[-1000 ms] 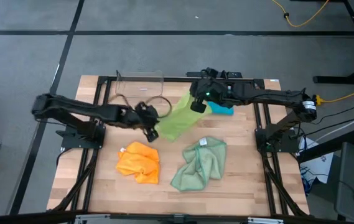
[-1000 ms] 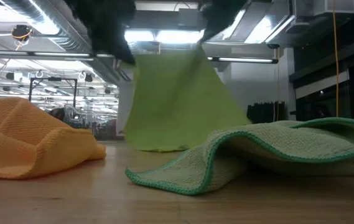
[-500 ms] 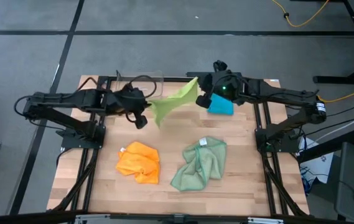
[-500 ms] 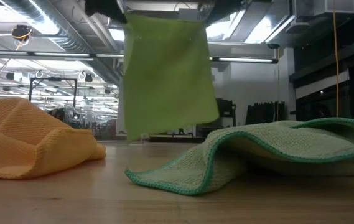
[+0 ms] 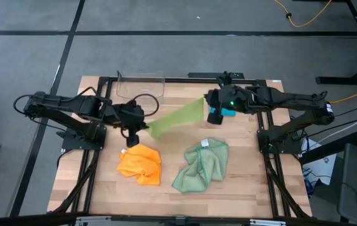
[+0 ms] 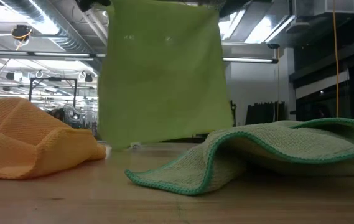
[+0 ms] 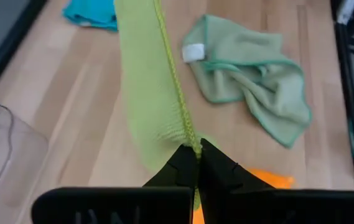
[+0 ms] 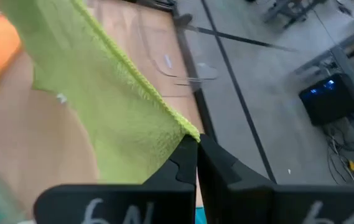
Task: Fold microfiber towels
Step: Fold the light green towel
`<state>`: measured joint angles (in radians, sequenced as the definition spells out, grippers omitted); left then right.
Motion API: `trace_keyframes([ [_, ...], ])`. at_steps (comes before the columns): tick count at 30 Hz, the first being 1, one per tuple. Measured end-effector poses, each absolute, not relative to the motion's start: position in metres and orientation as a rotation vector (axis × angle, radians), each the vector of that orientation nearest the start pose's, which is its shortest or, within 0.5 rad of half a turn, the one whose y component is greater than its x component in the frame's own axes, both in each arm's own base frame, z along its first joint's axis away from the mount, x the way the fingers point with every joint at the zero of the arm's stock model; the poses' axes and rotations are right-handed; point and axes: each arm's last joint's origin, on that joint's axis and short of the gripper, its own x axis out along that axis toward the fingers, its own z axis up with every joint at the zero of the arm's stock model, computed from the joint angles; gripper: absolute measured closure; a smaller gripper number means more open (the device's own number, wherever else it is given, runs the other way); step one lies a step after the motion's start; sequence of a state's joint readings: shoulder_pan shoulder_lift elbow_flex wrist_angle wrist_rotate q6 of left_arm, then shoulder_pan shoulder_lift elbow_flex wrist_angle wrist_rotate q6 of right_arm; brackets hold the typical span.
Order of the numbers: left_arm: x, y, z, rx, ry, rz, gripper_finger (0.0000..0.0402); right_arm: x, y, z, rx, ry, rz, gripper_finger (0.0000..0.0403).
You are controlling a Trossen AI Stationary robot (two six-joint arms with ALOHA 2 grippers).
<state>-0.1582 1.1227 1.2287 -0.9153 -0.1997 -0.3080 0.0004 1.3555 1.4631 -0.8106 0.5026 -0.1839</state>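
Between both grippers, lime green towel (image 5: 177, 118)

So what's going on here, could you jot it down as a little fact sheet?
Held item: lime green towel, stretched in the air between both arms, hanging like a sheet above the table
Left claw: shut on one top corner
Right claw: shut on the other top corner
Waiting on table: orange towel, crumpled; pale sage green towel, crumpled; teal blue towel, partly hidden
Also there: clear plastic bin at the far edge
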Motion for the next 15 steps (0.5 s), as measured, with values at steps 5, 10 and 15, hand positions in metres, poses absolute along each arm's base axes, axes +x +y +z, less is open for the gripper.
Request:
trace_keyframes([
  [5, 0.196, -0.034, 0.36, -0.17, 0.858, 0.154, 0.0401, 0.261, -0.004, 0.389, -0.324, 0.748, -0.391, 0.0397],
  [10, 0.191, -0.032, 0.369, -0.176, 0.86, 0.19, 0.0401, 0.259, 0.001, 0.389, -0.333, 0.758, -0.372, 0.0399],
  [15, 0.189, -0.032, 0.373, -0.175, 0.857, 0.192, 0.0401, 0.258, 0.001, 0.388, -0.333, 0.771, -0.367, 0.04],
])
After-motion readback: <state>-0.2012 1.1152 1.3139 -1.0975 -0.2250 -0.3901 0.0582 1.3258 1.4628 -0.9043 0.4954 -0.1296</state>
